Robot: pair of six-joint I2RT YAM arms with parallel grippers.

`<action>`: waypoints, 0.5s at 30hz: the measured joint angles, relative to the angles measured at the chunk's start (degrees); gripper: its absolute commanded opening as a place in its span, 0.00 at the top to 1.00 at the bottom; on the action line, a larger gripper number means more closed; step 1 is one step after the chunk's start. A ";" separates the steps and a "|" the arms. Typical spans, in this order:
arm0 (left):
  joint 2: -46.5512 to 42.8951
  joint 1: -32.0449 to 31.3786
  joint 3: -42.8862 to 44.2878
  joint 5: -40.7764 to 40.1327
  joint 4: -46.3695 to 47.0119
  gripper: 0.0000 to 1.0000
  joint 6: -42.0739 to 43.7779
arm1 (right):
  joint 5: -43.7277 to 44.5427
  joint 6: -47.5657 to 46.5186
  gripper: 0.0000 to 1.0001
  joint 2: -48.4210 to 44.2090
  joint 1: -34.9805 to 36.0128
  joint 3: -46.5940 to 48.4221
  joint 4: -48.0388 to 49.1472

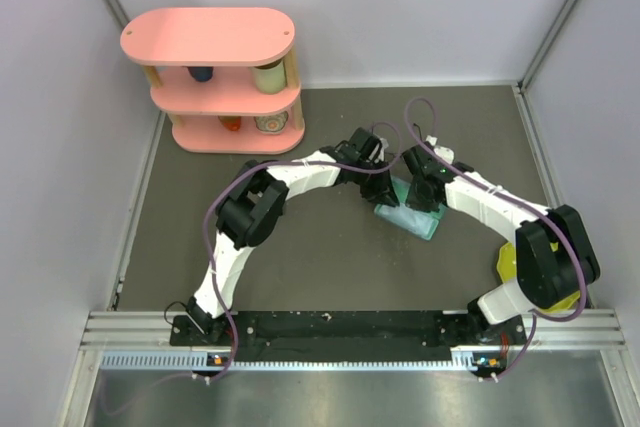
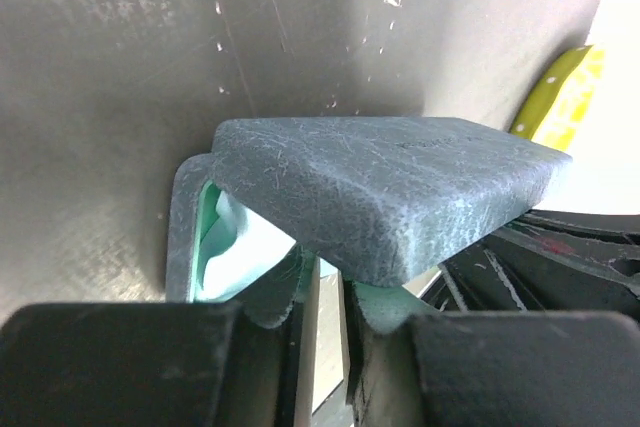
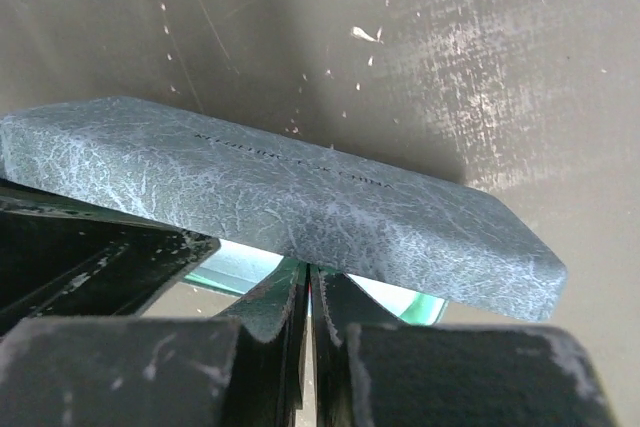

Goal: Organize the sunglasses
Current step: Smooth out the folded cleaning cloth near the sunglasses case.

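Looking down on a dark grey table (image 1: 330,257). Far left, at the back: pink shelf (image 1: 210,77) with cups on its tiers. Centre-left: left gripper (image 2: 328,312), fingers nearly together, thin pale strip in the narrow gap; impossible to tell whether pinching anything. Between both arms: grey-blue case (image 1: 410,215), lid raised partway, mint lining showing inside. Sunglasses not visible in any view, so whereabouts impossible to tell. Centre-right: right gripper (image 3: 308,292), clenched tight just under the lid's edge, nothing seen between its fingers. Far right: yellow object (image 1: 507,262), partly hidden beneath the right arm.
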 measured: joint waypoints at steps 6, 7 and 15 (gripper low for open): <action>0.00 0.00 -4.15 2.10 6.16 0.88 -3.30 | -1.05 -0.63 1.00 0.46 0.00 -2.14 5.09; 0.00 0.00 -4.20 2.10 6.58 0.88 -3.67 | -1.29 -0.72 1.00 0.66 0.00 -2.25 5.64; 0.00 0.00 -4.20 -2.51 6.29 0.89 -4.04 | -1.77 -0.76 1.00 2.67 0.00 -3.58 8.87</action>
